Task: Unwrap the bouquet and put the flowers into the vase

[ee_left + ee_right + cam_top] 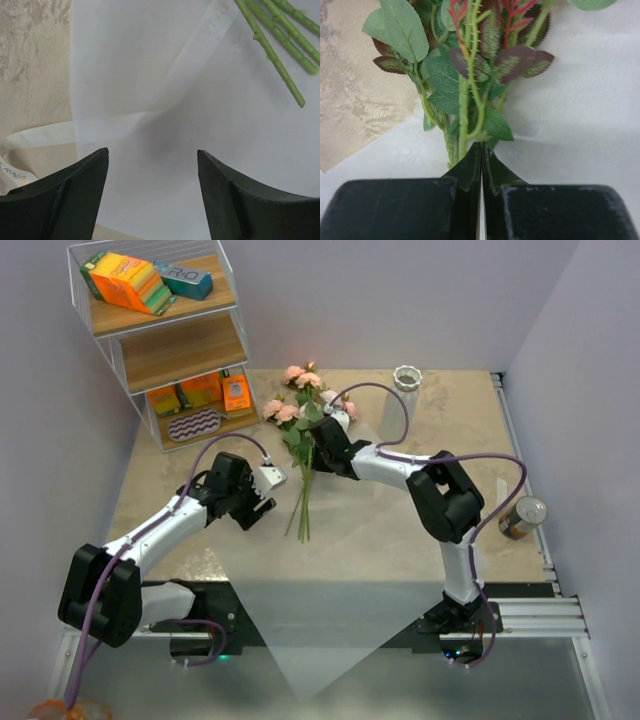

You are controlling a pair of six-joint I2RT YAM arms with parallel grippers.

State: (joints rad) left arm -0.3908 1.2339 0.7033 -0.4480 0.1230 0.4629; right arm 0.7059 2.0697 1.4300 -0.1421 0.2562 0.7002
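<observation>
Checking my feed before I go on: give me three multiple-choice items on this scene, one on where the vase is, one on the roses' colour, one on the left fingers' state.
1. Where is the vase?
A. upright at the far edge of the table
B. at the near edge
C. lying flat mid-table

2. The blooms of the flowers are:
A. white
B. pink and peach
C. blue

3. The left fingers are:
A. shut on stems
B. shut on ribbon
C. open over the paper

Key:
1 A, the top view shows it standing there.
2 B, the blooms show pink.
3 C, the left wrist view shows a wide gap with paper below.
</observation>
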